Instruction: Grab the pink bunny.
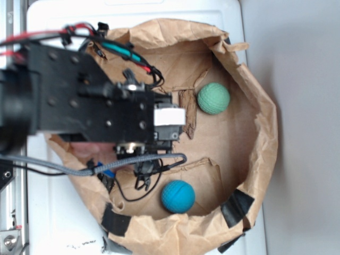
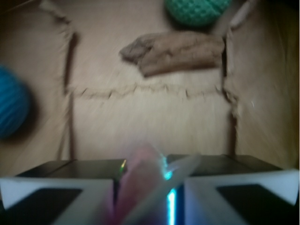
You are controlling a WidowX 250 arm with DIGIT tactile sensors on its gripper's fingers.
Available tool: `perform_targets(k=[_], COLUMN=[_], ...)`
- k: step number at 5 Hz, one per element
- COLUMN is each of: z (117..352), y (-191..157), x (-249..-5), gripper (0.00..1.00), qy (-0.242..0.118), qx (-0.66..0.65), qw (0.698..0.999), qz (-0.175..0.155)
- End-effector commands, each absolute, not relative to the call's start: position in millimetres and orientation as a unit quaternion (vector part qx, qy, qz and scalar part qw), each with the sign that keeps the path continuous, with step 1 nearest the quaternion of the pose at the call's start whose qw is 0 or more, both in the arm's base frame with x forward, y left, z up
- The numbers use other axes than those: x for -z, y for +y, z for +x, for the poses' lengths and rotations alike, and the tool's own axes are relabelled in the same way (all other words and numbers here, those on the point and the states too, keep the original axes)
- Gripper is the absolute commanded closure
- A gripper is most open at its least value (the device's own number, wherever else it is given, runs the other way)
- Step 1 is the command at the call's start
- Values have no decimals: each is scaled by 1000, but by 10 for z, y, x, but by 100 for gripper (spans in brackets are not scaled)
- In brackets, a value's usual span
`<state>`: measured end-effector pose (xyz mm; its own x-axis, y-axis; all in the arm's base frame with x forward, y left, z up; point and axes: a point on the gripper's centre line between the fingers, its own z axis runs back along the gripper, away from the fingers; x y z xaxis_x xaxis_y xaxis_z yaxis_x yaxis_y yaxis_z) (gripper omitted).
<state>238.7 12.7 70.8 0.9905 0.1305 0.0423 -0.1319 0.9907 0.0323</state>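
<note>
In the wrist view a blurred strip of the pink bunny [image 2: 137, 180] sticks up between the two jaws, with a pale string [image 2: 180, 171] slanting off it to the right. My gripper [image 2: 149, 190] is shut on it, the jaws pressed close on either side. In the exterior view the black arm covers the left half of the paper bag, with the gripper [image 1: 170, 121] at its right end. There only a pinkish patch of the pink bunny [image 1: 87, 151] peeks out under the arm; the rest of it is hidden.
A green textured ball [image 1: 213, 98] [image 2: 197, 10] lies at the bag's far side, and a blue textured ball [image 1: 178, 196] [image 2: 11, 108] nearer the front. The crumpled brown paper bag [image 1: 263, 133] walls in everything. A torn paper scrap [image 2: 176, 51] lies on its floor.
</note>
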Motion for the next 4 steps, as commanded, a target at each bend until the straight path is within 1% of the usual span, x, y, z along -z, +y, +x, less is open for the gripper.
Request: perform_targets(k=[1, 3, 4], z=[2668, 2808, 2794], y=[206, 215, 223], x=[-1213, -1644, -1643], gripper=[100, 100, 100], qy=[-36, -55, -77], qx=[-65, -83, -84], qw=[997, 995, 993], qz=[-9, -22, -4])
